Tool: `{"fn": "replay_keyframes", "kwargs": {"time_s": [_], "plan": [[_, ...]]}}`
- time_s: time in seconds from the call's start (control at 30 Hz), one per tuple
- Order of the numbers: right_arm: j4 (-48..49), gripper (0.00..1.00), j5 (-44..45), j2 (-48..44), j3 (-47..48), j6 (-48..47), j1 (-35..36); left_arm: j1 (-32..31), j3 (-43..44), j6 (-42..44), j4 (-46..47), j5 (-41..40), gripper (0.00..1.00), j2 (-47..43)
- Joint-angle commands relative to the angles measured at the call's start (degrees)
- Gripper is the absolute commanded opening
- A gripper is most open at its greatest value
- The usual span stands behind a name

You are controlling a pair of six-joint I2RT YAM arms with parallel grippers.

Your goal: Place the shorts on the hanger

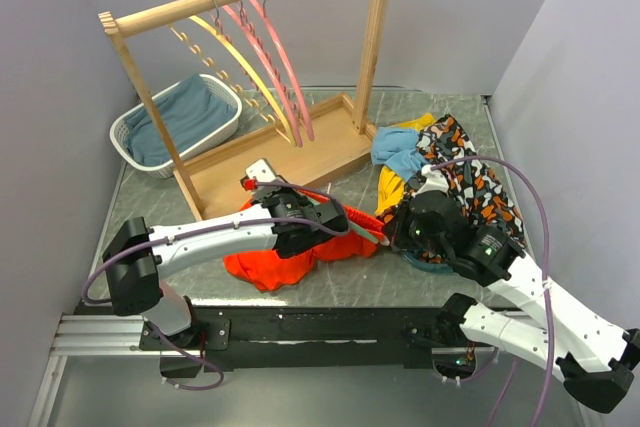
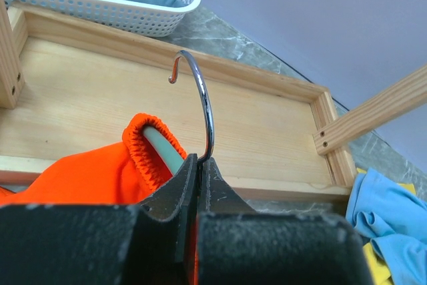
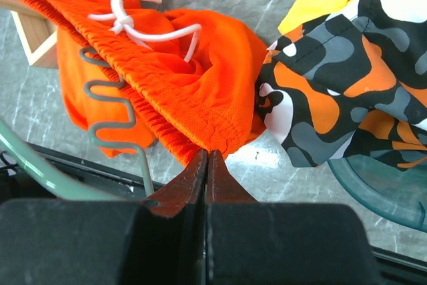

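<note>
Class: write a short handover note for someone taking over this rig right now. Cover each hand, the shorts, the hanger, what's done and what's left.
Left hand: shut on the hanger at its hook's base.
Right hand: shut on the waistband of the shorts.
Both things sit just in front of the wooden rack.
Done: waistband hooked over one hanger arm.
Left: probably stretch it over the other arm, then let go.

Grey marbled table (image 1: 350, 282), as we see it.
Beyond the left fingers (image 2: 167, 198) we find the wooden rack base (image 1: 300, 162) and, farther left, a white basket (image 1: 200, 142); the shorts (image 1: 270, 265) slump onto the marble. Beyond and right of the right fingers (image 3: 180, 188) lie a patterned garment (image 1: 480, 192), blue cloth (image 1: 398, 147), yellow fabric (image 1: 390, 187) and a teal glass dish (image 3: 380, 185).
</note>
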Motion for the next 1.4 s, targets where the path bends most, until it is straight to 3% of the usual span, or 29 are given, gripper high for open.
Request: {"fn": "replay_keyframes", "kwargs": {"time_s": [0.0,0.17,0.47,0.77,1.17,1.37], "plan": [[-7.2,0.0,3.0,-1.6,3.3,-1.3,-0.2,4.5,1.0,-9.3,-14.8,-6.8,0.01,1.8],[-5.7,0.0,-0.5,-2.6,1.3,-2.0,0.4,5.7,3.1,-7.8,-14.8,-6.0,0.01,3.3],[-8.0,0.0,2.6,-2.3,2.0,-1.2,1.7,7.8,5.4,-5.4,-14.9,-5.8,0.01,5.2],[-9.9,0.0,5.6,-2.2,6.8,0.2,1.8,7.8,2.1,-7.5,-14.9,-5.3,0.01,6.1],[-9.7,0.0,-1.4,-1.3,11.9,-1.1,1.8,8.1,3.1,-7.0,-14.9,-5.1,0.01,8.1],[-1.2,0.0,-8.6,5.4,15.7,-1.1,1.9,5.5,4.9,-3.5,-14.9,-4.3,0.01,7.3]]}}
